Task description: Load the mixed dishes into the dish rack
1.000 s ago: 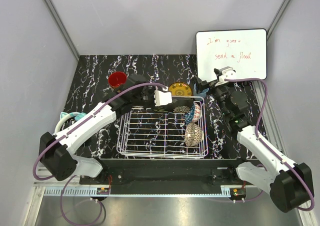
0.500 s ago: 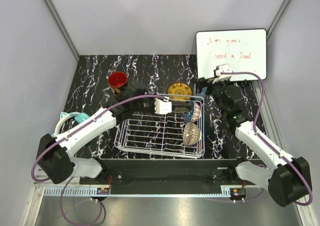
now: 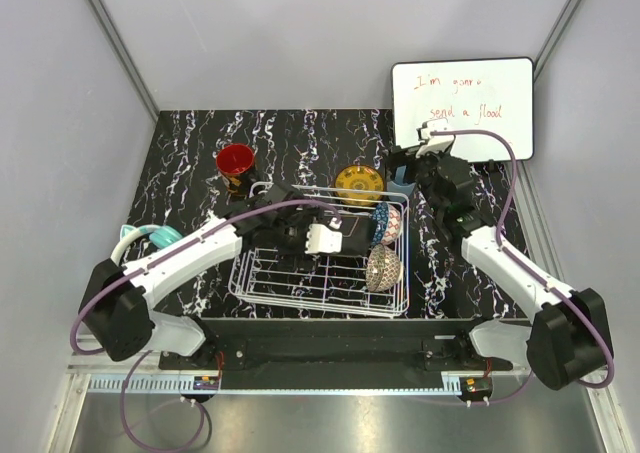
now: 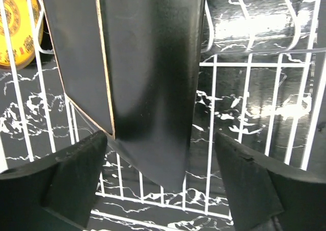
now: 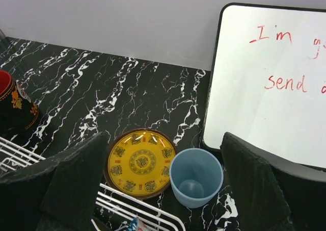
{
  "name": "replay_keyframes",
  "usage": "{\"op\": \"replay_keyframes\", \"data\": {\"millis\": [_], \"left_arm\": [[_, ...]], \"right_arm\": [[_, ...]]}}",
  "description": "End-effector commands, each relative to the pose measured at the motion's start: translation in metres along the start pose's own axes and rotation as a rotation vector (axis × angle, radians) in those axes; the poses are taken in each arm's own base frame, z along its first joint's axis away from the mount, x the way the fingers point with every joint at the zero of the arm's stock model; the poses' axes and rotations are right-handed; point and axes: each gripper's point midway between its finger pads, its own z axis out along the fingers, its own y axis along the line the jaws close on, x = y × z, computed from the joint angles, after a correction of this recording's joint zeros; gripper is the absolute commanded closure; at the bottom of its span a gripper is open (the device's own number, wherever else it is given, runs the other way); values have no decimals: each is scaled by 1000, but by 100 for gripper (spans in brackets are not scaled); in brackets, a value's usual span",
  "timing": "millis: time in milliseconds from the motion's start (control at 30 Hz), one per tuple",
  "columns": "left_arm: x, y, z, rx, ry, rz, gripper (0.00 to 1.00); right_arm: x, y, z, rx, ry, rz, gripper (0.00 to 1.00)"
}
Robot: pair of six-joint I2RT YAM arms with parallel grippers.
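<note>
The dish rack (image 3: 300,273) of white wire holds a blue bowl (image 3: 381,223) and a beige-brown bowl (image 3: 384,265) at its right end. My left gripper (image 3: 345,235) reaches into the rack and stands open. In the left wrist view a black rectangular tray stands on edge on the rack wires (image 4: 244,103) between the open fingers (image 4: 66,175), touching neither. The yellow plate (image 5: 141,163) and light blue cup (image 5: 196,176) sit on the table behind the rack, with my open right gripper (image 5: 163,190) hovering over them. The red mug (image 3: 236,163) stands at back left.
A whiteboard (image 3: 462,105) with red writing leans at the back right, close behind the cup. A teal rounded object (image 3: 135,241) lies left of the left arm. The table (image 3: 300,138) is black marble, with grey walls around it.
My left gripper has opened and let go of the black tray, which now stands in the rack; the left arm moved nearer. The right arm shifted back and left over the cup.
</note>
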Motion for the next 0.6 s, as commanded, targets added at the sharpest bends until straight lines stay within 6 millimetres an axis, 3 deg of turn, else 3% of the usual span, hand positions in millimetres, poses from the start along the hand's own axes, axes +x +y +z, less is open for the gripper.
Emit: {"op": "replay_keyframes", "data": {"millis": [0, 267, 300, 433, 533, 567], "left_arm": [[-25, 11, -24, -54, -67, 2, 8], [-56, 43, -58, -194, -129, -24, 1], [-54, 47, -62, -221, -114, -41, 1], [-50, 57, -88, -299, -131, -89, 1], [-33, 65, -106, -349, -142, -209, 1], [-17, 70, -112, -373, -120, -263, 1]], "right_arm": [[-24, 8, 13, -23, -44, 33, 0], [-20, 20, 28, -71, -14, 68, 0], [-13, 22, 31, -78, 16, 68, 0], [-23, 33, 28, -137, 9, 74, 0], [-32, 59, 15, -258, 17, 38, 0], [-33, 64, 7, -276, 30, -3, 0]]}}
